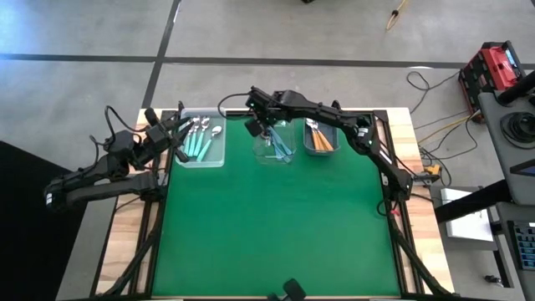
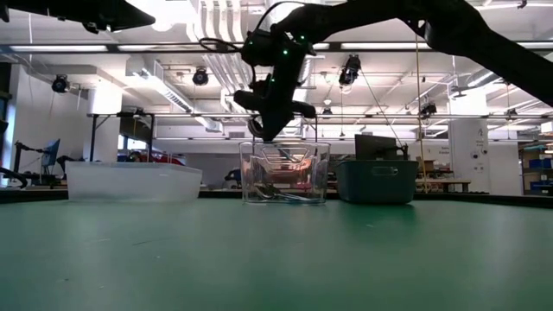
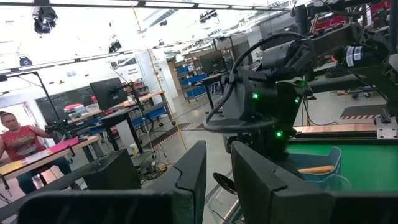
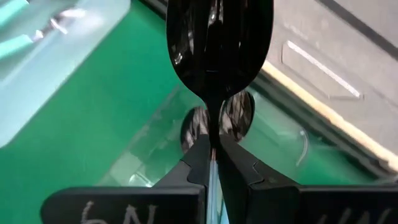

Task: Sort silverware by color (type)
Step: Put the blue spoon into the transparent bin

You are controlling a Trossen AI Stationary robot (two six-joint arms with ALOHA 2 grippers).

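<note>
A dark-bowled spoon (image 4: 219, 46), its blue handle pinched in the shut right hand (image 4: 214, 163), hangs lengthwise directly above the clear middle bin (image 1: 275, 143) at upper centre of the tabletop (image 1: 276, 226), while the left hand (image 1: 177, 128), narrowly parted and empty, waits at upper left.

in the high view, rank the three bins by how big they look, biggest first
1. Left clear bin: largest.
2. Middle clear bin and grey bin: look about alike; the right arm covers part of the middle one, so no ranking.
</note>
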